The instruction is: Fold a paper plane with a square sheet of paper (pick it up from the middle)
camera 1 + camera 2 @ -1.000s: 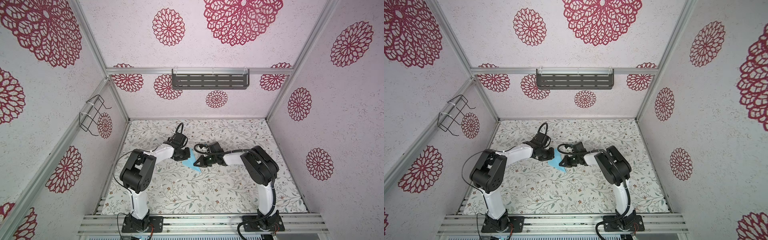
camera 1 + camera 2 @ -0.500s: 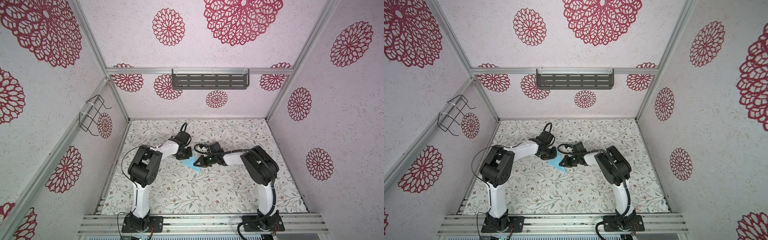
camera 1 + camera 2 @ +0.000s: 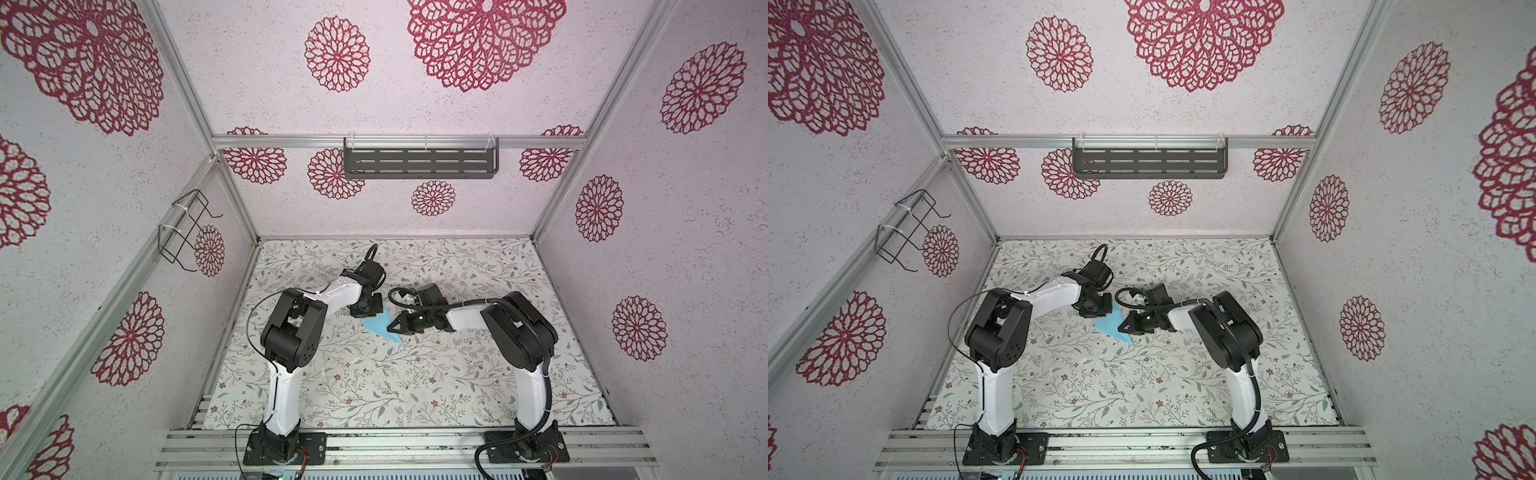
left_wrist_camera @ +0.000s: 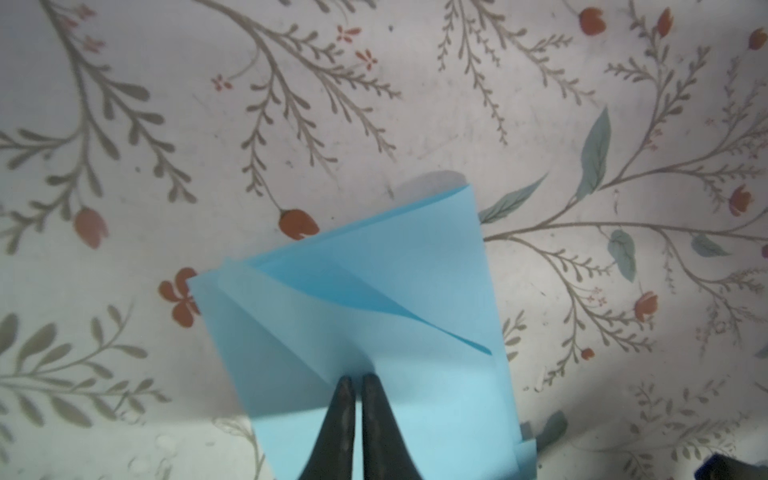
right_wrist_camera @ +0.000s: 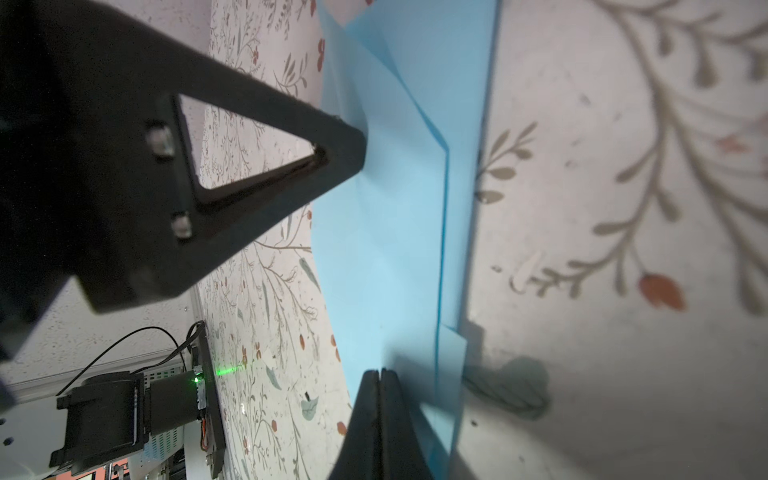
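On the surface (image 3: 415,374), the folded paper (image 3: 376,326) should be creased firmly under both arms' shut, empty jaws.

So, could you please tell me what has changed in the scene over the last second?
The left arm swung its elbow toward the middle and farther back, and its wrist edged slightly the same way. Nothing was taken hold of or let go. The left gripper and right gripper stayed with jaws shut and tips on the folded blue paper. The paper and the right arm did not visibly move.
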